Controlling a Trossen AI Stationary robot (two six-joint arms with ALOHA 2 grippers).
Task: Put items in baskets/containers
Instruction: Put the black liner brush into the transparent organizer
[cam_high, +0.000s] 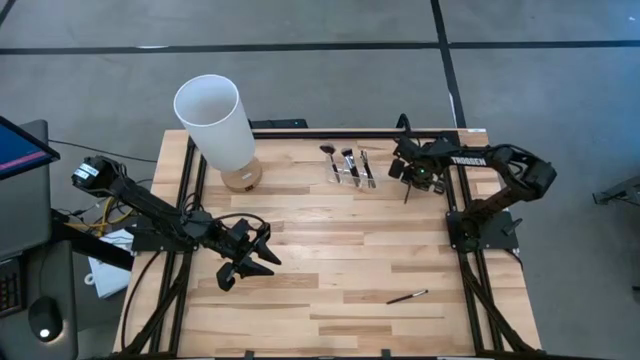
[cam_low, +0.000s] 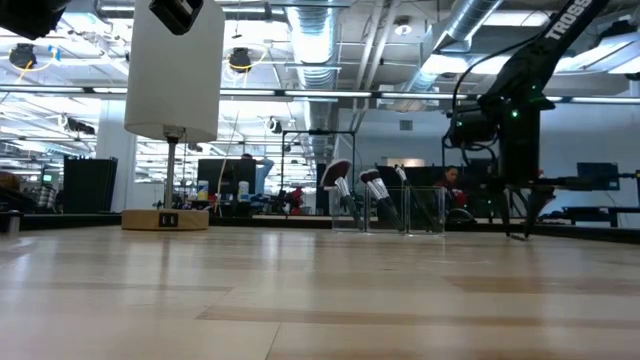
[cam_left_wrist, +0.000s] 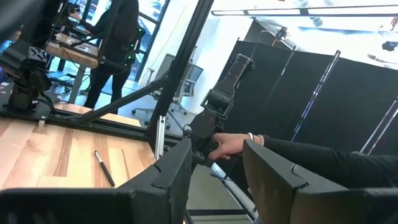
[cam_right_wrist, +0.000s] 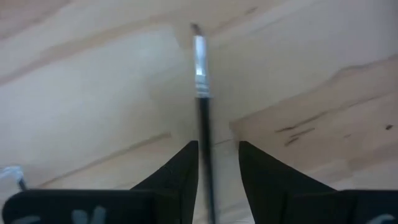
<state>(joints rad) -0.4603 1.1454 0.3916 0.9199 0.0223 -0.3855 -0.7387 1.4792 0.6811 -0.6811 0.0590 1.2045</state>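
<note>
High view: the right pincer (cam_high: 418, 176) hovers at the far right of the worktop (cam_high: 330, 270), just beside the clear holder (cam_high: 350, 170), which already carries a few brushes head-up. A thin brush (cam_high: 407, 192) lies on the wood under this pincer, not held. One more loose brush (cam_high: 407, 297) lies flat well apart from it, toward the near edge. The left pincer (cam_high: 262, 252) waits over the near-left boards, fingers spread, nothing between them. The white cylinder (cam_high: 215, 120) stands far from both.

Low view: the holder (cam_low: 385, 212) stands upright with bristle heads above its rim; the right arm hangs just beside it. The brush beneath it is too thin to make out here.

Left wrist view: the left pincer (cam_left_wrist: 217, 168) gapes empty; the loose brush (cam_left_wrist: 104, 168) lies on the wood ahead of it.

Right wrist view: the dark handle (cam_right_wrist: 204, 155) runs between the fingers (cam_right_wrist: 180, 163) of the right pincer (cam_right_wrist: 216, 152), silver ferrule (cam_right_wrist: 199, 65) beyond the tips. No grip yet; the fingers stand open on either side of it.

Handling, judged: light, stiff, slick round handle, likely to swivel or slip. Best taken mid-handle, below the ferrule, never on the soft bristles.
</note>
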